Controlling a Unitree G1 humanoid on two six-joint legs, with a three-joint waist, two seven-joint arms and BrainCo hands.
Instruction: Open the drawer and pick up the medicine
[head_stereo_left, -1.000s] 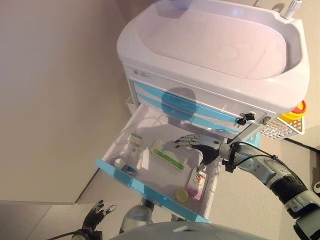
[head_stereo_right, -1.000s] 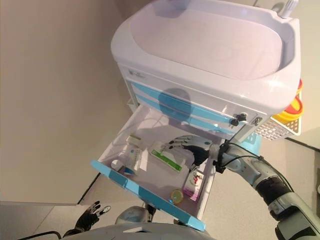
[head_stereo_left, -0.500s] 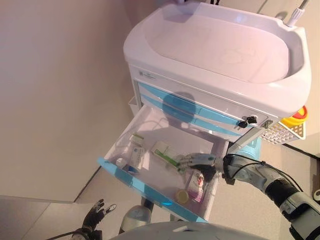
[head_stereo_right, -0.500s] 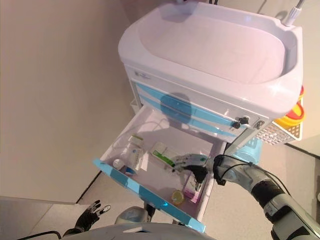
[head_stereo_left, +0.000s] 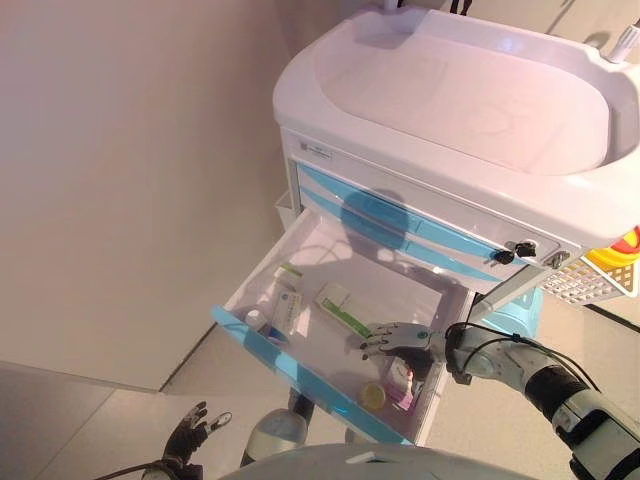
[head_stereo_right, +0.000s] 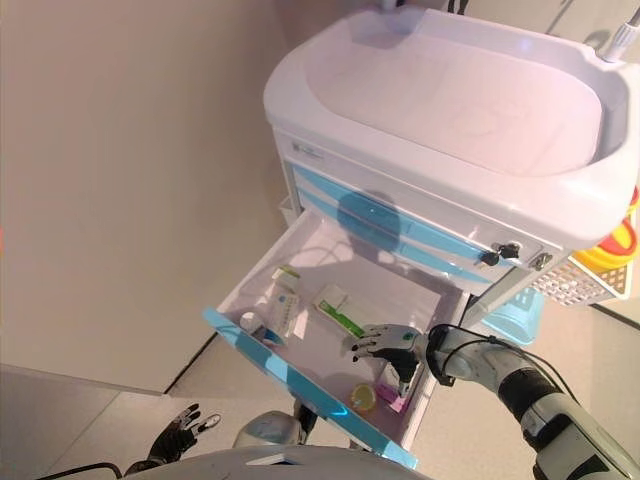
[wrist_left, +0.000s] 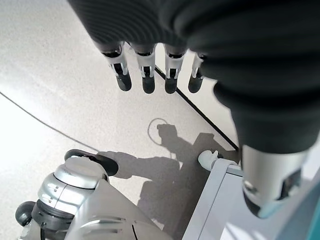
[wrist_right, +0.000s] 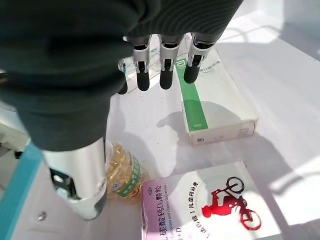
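Note:
A lower drawer of the cart stands pulled out, with a blue front. In it lie a green-and-white box (head_stereo_left: 345, 308), a pink-and-white box (head_stereo_left: 403, 383), a small yellow-capped bottle (head_stereo_left: 372, 396) and white bottles (head_stereo_left: 287, 310) at the left end. My right hand (head_stereo_left: 400, 338) hovers open inside the drawer, holding nothing. In the right wrist view its fingers (wrist_right: 165, 70) reach over the green-and-white box (wrist_right: 215, 100), its thumb (wrist_right: 80, 185) is by the bottle (wrist_right: 122, 175), and the pink box (wrist_right: 200, 210) lies below the palm. My left hand (head_stereo_left: 190, 435) hangs open near the floor.
The white cart top (head_stereo_left: 470, 90) overhangs the drawer's back. More blue drawers (head_stereo_left: 400, 225) above the open one are closed. A white mesh basket (head_stereo_left: 600, 275) and a light blue bin (head_stereo_left: 520, 310) hang at the cart's right side. A wall stands close on the left.
The camera has shifted. My right hand has moved from above the green-and-white box's far end toward the drawer's front, now over the pink box and bottle. It stays open.

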